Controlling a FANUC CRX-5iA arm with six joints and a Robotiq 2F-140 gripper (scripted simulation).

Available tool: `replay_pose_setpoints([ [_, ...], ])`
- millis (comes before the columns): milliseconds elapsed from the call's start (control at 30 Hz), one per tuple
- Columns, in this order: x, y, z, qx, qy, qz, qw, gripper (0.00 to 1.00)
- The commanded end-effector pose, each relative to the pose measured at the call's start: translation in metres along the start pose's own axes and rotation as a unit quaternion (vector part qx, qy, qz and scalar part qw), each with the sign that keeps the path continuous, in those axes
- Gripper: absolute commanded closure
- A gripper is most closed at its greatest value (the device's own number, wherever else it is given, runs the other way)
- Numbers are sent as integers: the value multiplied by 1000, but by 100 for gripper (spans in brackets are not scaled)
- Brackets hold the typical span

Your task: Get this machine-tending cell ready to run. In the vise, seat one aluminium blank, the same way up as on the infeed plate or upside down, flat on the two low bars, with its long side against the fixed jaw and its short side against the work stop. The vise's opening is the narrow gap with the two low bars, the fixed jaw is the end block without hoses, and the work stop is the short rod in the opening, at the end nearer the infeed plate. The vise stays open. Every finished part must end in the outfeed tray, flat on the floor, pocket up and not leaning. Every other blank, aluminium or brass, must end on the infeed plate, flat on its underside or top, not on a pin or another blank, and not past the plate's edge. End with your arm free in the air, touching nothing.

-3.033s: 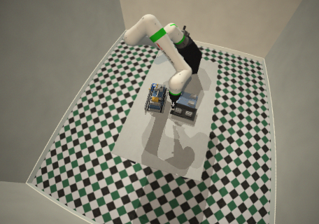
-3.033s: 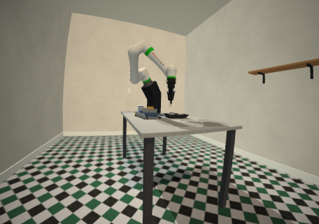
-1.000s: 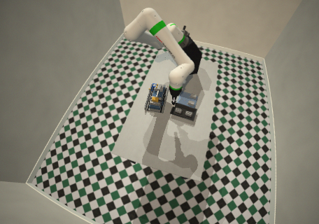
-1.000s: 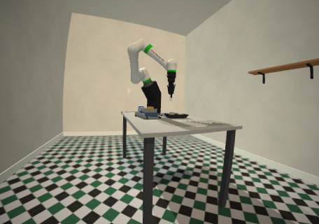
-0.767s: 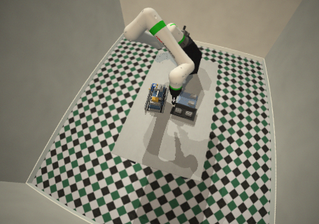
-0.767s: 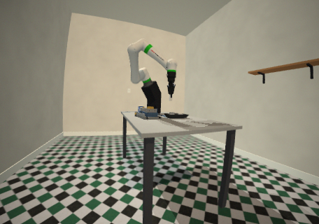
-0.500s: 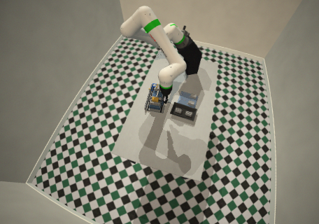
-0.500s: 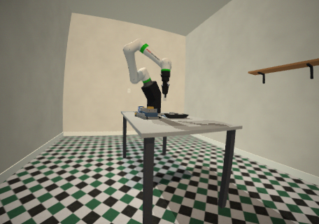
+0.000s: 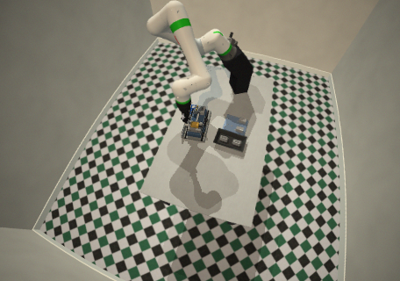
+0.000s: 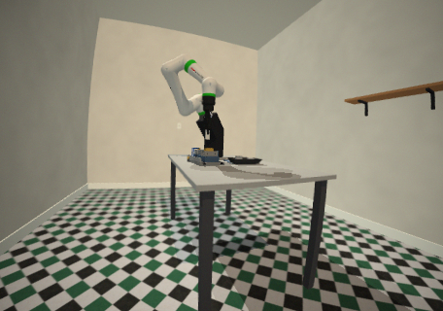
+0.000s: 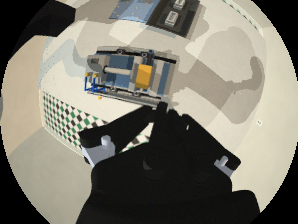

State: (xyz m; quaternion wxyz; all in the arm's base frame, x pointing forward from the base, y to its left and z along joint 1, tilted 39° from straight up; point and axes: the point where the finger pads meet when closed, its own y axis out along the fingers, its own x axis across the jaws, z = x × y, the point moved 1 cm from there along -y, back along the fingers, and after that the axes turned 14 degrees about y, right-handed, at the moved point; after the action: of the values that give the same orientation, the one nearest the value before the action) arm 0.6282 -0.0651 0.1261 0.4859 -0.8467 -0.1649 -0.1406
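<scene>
The pale grey worktop [image 9: 219, 187] carries the vise [image 9: 196, 123], the blue infeed plate [image 9: 231, 123] and, just beside it, apparently touching, the dark outfeed tray [image 9: 217, 137].
</scene>
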Motion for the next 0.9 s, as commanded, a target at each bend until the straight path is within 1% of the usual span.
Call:
replay_pose_setpoints([
  [0,-1,-3,-42,0,-2,-2,1000,100],
  [67,-3,-4,-60,-2,-2,-3,1000,100],
  [100,-3,-4,-61,-2,-2,-3,1000,100],
  [867,-3,-4,-61,-2,-2,-3,1000,100],
])
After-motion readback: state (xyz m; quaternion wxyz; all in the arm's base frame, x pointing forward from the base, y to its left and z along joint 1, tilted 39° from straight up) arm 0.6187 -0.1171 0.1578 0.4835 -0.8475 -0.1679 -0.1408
